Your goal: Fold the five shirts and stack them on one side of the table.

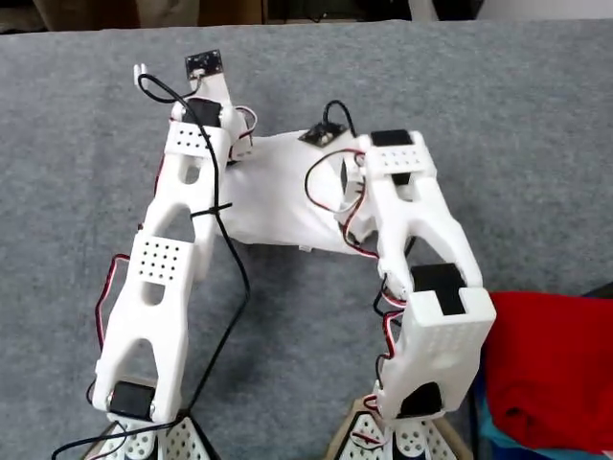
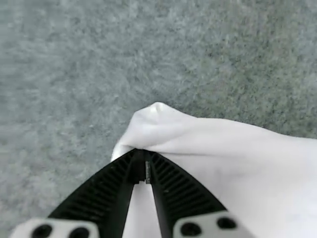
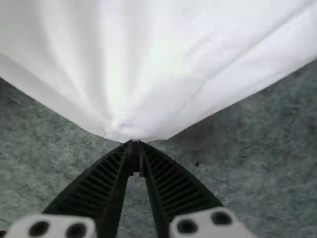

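A white shirt (image 1: 278,196) lies on the grey table between the two arms, partly under them. The left gripper (image 2: 143,154) is shut on a bunched corner of the white shirt (image 2: 223,153), just above the carpet-like surface. In the high view that arm's gripper (image 1: 230,144) sits at the shirt's far left edge. The right gripper (image 3: 134,145) is pinched shut on a gathered edge of the white shirt (image 3: 148,64), whose cloth is drawn taut and fans away from the fingertips. From above, this gripper (image 1: 350,168) is at the shirt's far right side.
A folded red shirt (image 1: 551,369) lies at the near right of the grey table (image 1: 498,105), over something blue (image 1: 484,422) at the edge. Black and red cables (image 1: 230,278) hang along both arms. Open grey surface extends at the far side and to the left.
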Motion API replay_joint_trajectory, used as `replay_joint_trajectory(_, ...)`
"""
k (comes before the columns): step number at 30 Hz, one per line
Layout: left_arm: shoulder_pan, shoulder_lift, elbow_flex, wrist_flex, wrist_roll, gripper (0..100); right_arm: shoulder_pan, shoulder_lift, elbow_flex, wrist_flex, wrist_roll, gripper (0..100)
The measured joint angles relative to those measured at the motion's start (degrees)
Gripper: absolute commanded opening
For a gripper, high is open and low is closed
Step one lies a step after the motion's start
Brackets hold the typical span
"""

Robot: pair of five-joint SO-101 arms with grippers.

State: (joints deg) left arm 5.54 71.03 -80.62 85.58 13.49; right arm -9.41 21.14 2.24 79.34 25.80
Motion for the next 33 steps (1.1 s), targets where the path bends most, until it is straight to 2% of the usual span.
replay_joint_trajectory(6, 0.0, -0.3, -10.0, 7.9, -0.1, 2, 0.0, 0.0, -11.3, 7.8, 0.0, 0.5)
replay_joint_trajectory(10, 1.1, -2.8, -11.7, 12.2, -1.4, 2, 0.1, 0.4, -20.0, 11.3, 0.0, 0.5)
replay_joint_trajectory(17, 0.5, -9.4, -9.8, 14.6, -2.5, 2, -0.5, 4.2, -30.6, 7.1, 0.0, 0.5)
replay_joint_trajectory(21, 0.1, -14.5, -0.1, 14.6, -2.6, 2, -2.4, 11.1, -36.7, 3.3, 0.0, 0.6)
replay_joint_trajectory(27, 0.3, -28.3, 23.9, 14.6, -2.1, 2, -3.0, 24.4, -50.8, 3.0, 0.0, 0.6)
replay_joint_trajectory(33, 5.2, -43.3, 46.8, 14.5, 1.8, 2, -3.0, 38.6, -66.7, 2.8, 0.0, 0.6)
